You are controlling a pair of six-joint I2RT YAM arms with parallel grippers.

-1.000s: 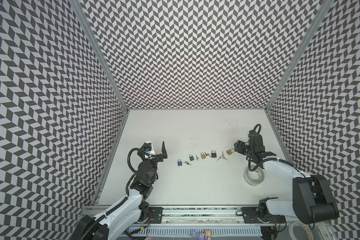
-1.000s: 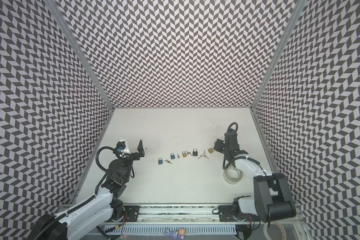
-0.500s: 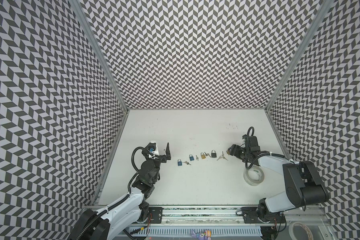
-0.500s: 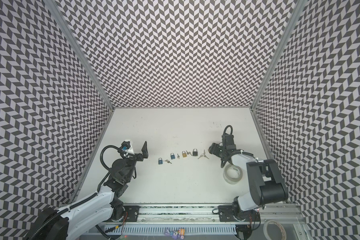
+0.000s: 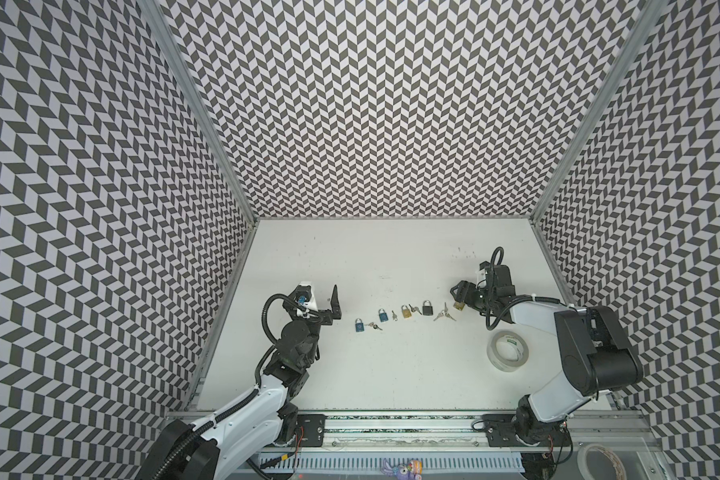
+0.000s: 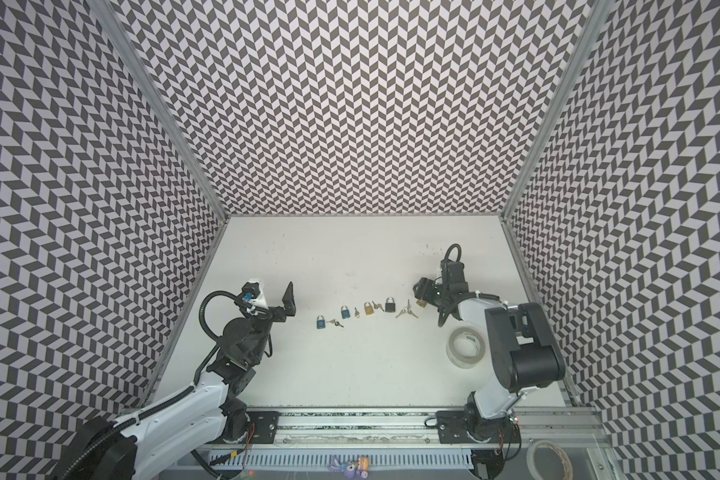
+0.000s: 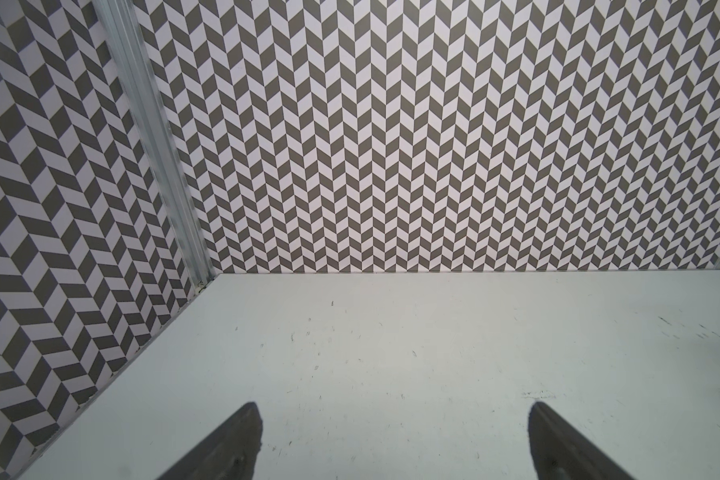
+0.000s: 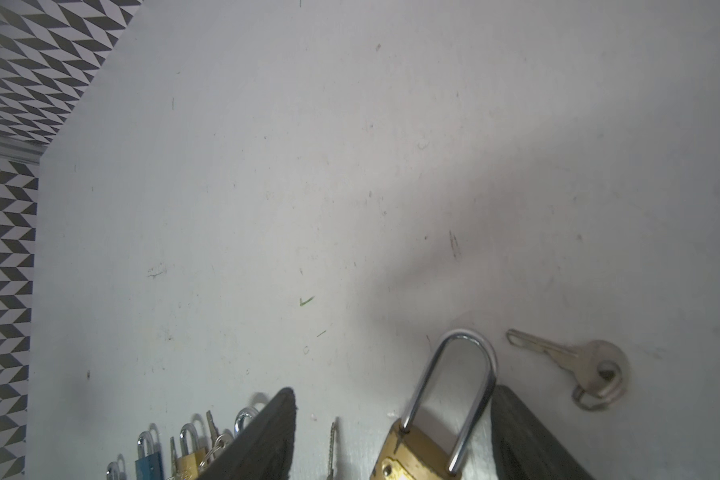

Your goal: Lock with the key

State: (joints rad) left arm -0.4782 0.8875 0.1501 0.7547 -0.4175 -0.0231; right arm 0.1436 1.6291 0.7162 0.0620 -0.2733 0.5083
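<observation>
A brass padlock with a long steel shackle lies flat on the white table. My right gripper is open and low over it, the padlock between its fingers and one finger against the shackle. In both top views this padlock sits at the right end of the row, under the right gripper. A silver key on a ring lies just outside that finger, and a thin key lies between the fingers. My left gripper hangs open and empty left of the row.
Along the table's middle runs a row of two blue padlocks, a brass one and a black one, with small keys beside them. A roll of clear tape lies at the front right. Patterned walls enclose three sides.
My right arm has swung its elbow round and brought the gripper down lower over the brass padlock, which has stayed put. The left gripper has shifted slightly right.
</observation>
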